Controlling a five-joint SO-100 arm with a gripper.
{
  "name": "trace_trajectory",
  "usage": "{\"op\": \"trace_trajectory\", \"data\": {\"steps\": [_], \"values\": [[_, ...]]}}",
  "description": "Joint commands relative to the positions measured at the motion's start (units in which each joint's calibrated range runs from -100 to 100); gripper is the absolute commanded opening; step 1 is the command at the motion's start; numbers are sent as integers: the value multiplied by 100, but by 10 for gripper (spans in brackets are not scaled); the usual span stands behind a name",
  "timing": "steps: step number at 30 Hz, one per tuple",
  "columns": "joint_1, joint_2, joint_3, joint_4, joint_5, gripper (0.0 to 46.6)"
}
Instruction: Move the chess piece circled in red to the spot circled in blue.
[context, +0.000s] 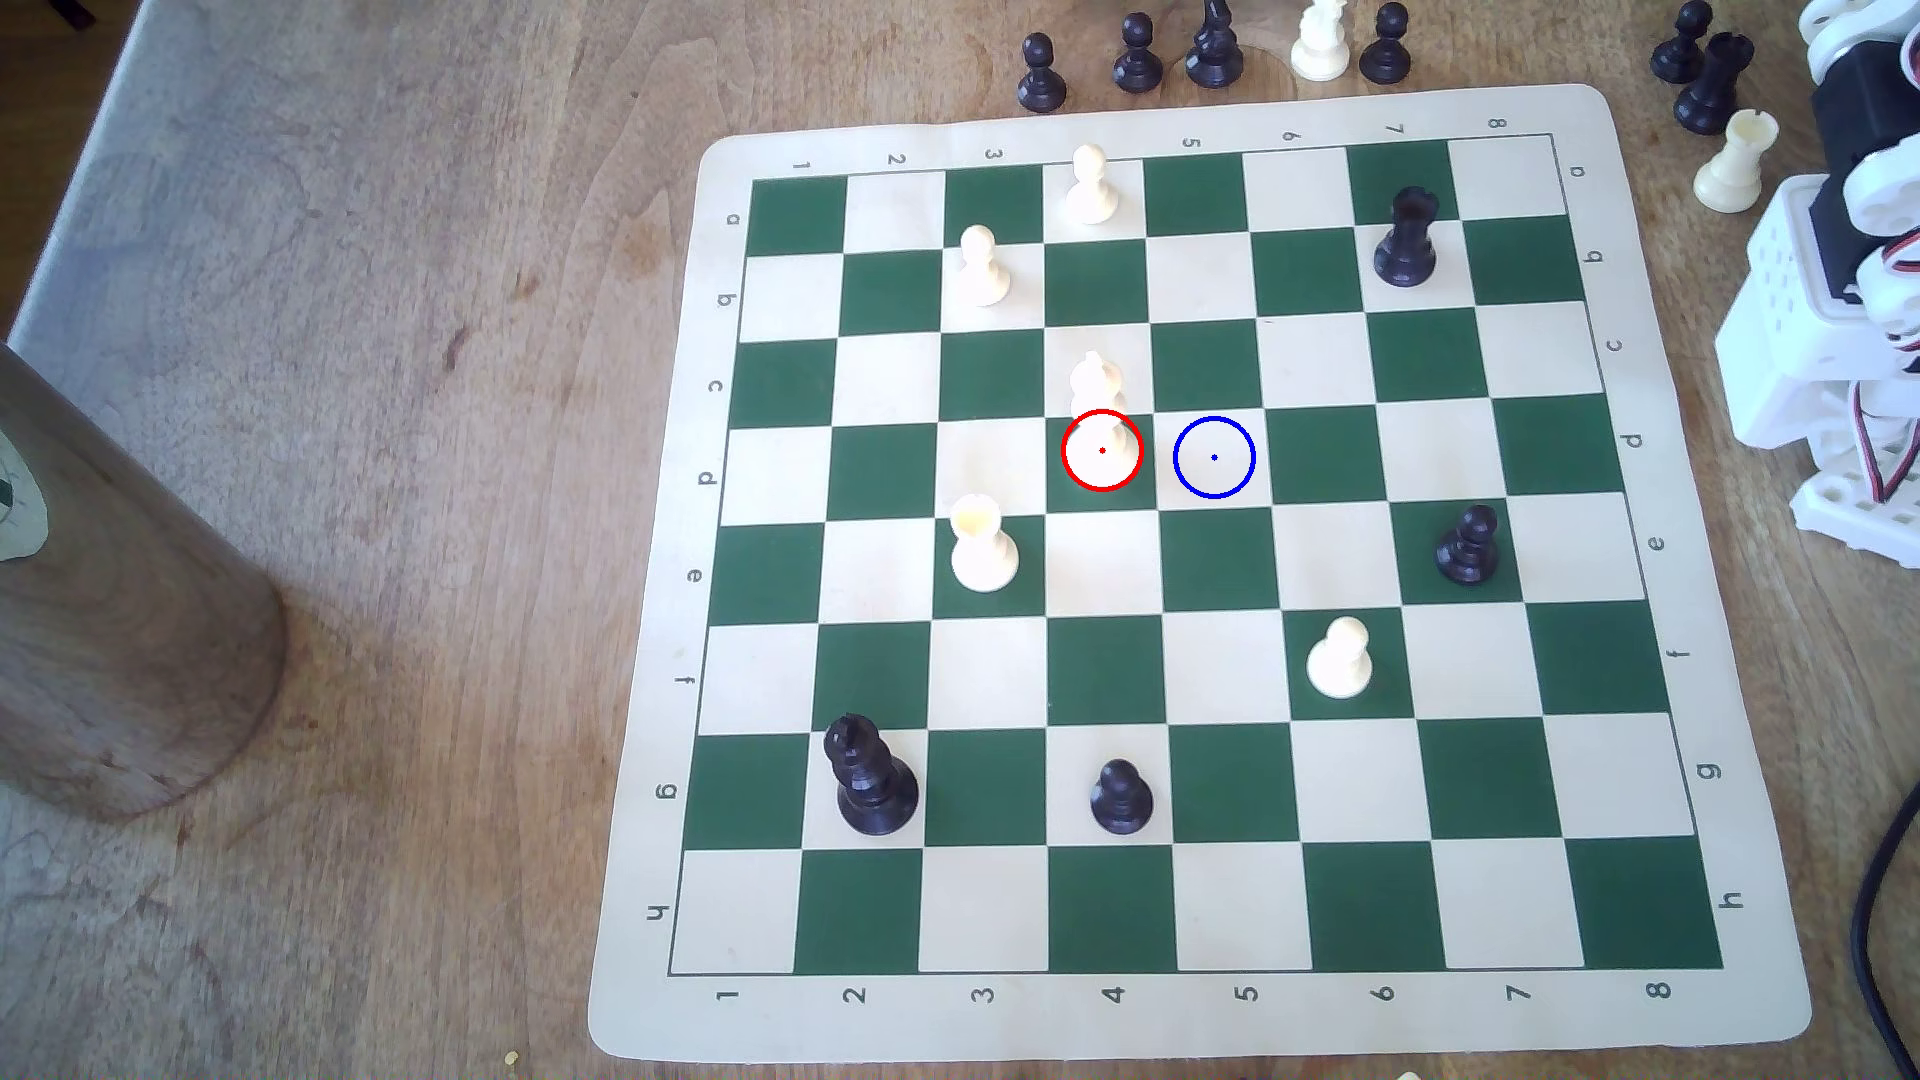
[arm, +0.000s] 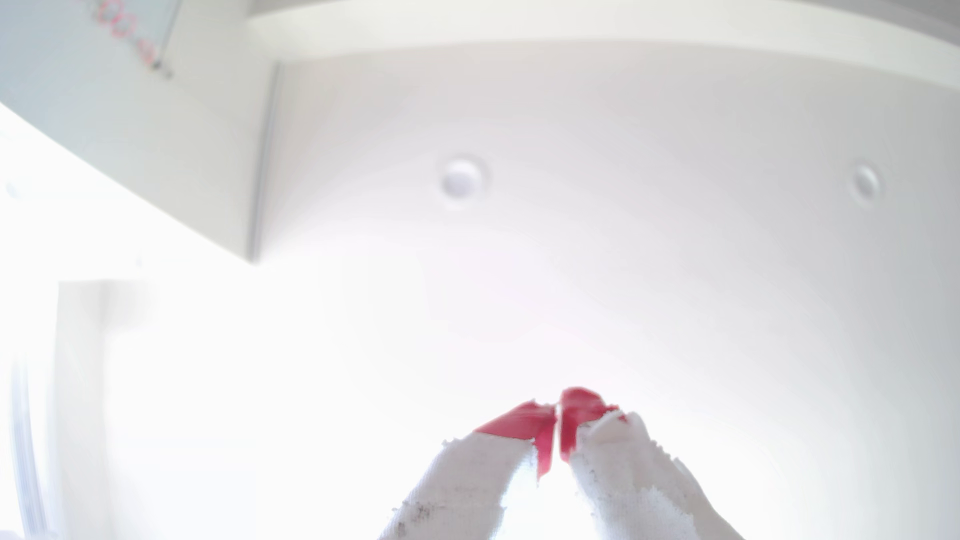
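Here, at the exterior view's far left edge, a brown cylindrical container (context: 125, 613) stands on the wooden table (context: 364, 312), well apart from the green-and-cream chess mat (context: 1143, 1018) that fills the centre and right of the frame. On the mat, going rightward, a black king (context: 871, 779) stands in the lower left part, and a cream piece with a cupped top (context: 982, 545) stands above it toward the middle. Next, the tall white bishop (context: 1098, 400) stands upright near the board's centre, its base inside the red ring on a green square. Just beside it, on the exterior view's right, lies the blue-ringed cream square (context: 1214, 457), bare of pieces. Further right a white pawn (context: 1340, 656) sits lower, and a black rook (context: 1406, 239) stands in the upper right. Captured pieces line the top edge off the mat. At the far right edge the white arm's base (context: 1829, 312) stands off the board.

In the wrist view the gripper (arm: 558, 420) points up at a bright ceiling, its red-taped fingertips (arm: 524, 420) pressed together with nothing between them.
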Motion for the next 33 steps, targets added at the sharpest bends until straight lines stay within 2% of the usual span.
{"op": "trace_trajectory", "data": {"steps": [1, 11, 16, 17, 21, 22, 24, 25, 26, 29, 31, 33], "values": [[76, 14, 0, 1592, 5, 2], [131, 14, -1043, 4950, -24, 2], [131, 22, -1931, 7522, -29, 2], [162, 22, -2276, 8488, -39, 2], [248, 22, -2847, 9905, -39, 2], [319, 22, -3183, 10806, -39, 2], [444, 22, -3446, 11526, -39, 2], [592, 22, -3582, 12067, -39, 2], [968, 22, -3727, 12911, -39, 2], [1218, 22, -3817, 13811, -54, 2], [1179, 22, -3835, 14090, -308, 2], [1148, 22, -3881, 14663, -327, 2]]}}
